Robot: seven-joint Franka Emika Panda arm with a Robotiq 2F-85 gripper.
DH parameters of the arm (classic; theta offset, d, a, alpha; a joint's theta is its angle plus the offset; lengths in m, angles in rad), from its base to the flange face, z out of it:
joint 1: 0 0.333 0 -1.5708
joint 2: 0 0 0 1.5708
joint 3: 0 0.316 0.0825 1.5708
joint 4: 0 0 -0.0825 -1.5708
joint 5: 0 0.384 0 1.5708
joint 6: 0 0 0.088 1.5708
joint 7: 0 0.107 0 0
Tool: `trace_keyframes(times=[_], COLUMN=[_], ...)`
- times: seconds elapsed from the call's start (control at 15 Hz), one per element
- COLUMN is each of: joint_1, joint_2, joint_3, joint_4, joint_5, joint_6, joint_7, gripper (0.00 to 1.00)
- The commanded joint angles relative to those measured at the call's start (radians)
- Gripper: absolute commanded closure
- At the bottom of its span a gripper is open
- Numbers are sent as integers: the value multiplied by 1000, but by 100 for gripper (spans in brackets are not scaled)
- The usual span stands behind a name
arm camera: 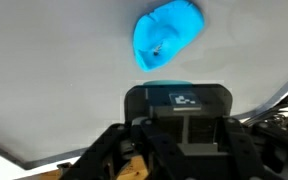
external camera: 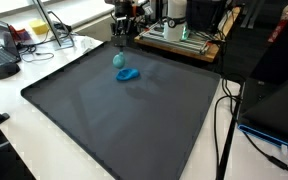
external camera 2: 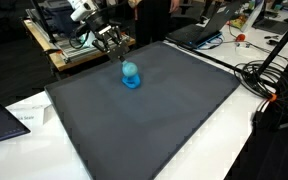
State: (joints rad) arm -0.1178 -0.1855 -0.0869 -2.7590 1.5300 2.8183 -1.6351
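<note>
This looks like a robotics lab or research office: a white desk (external camera: 9, 110) topped with a large dark mat (external camera: 124, 120), black cables (external camera 2: 264, 75) trailing off its edge, and laptops (external camera 2: 199, 32), a computer mouse (external camera: 6, 70) and electronics gear (external camera: 179, 38) crowded behind it.

A bright blue lump (external camera: 130, 75) lies on the dark mat (external camera: 104, 125), a paler teal ball (external camera: 119, 60) held in the gripper above it.

Dark mat (external camera: 104, 120) on white table (external camera: 24, 130), blue lump (external camera: 130, 74) lying near mat's far edge
</note>
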Motion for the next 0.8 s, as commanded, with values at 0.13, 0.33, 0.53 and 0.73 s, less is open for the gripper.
trace_keyframes(times=[0.13,0.33,0.53,0.73], joint_1=[109,141,60,50], joint_2=[20,107,182,205], joint_3=[170,208,272,237], joint_4=[2,-1,-3,0], joint_5=[-115,-292,-490,-671], joint_6=[293,357,332,307], joint_7=[348,589,797,945], gripper=[78,78,78,78])
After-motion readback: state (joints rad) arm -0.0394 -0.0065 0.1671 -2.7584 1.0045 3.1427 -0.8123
